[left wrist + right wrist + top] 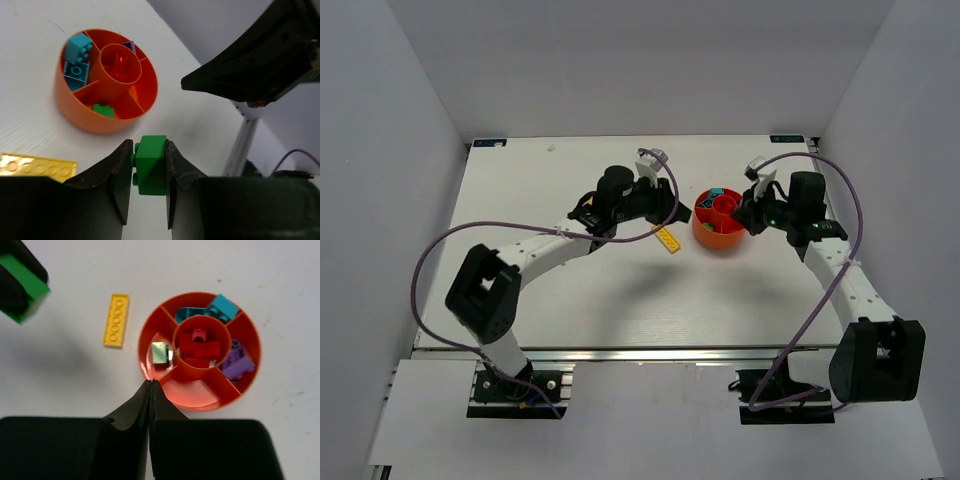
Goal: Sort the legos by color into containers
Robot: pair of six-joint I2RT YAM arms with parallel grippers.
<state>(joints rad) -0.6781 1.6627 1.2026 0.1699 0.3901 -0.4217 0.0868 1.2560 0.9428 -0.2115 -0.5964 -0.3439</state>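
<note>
- The left gripper (pixel 149 150) is clenched on a green brick (pixel 150 165), held above the table (pixel 30 30) just left of the divided orange-red bowl (pixel 75 110).
- The right gripper (pixel 151 386) is pressed fully closed on nothing, hovering at the bowl's rim.
- The bowl sits right of the table's middle, nearer the far edge.
- Done: teal bricks (pixel 220 307), red bricks (pixel 199 346) in the centre cup, a purple brick (pixel 236 360) and a sorted green brick (pixel 160 352) each have their own compartment.
- Left, I judge: the held brick belongs with the sorted green one. A yellow plate (pixel 116 320) lies flat on the table beside the bowl, and one bare compartment likely awaits it. Another yellow brick shows partly behind the left arm.
- No brand or writing is readable; the tags (pixel 490 142) at the table's far corners are too small to read.
</note>
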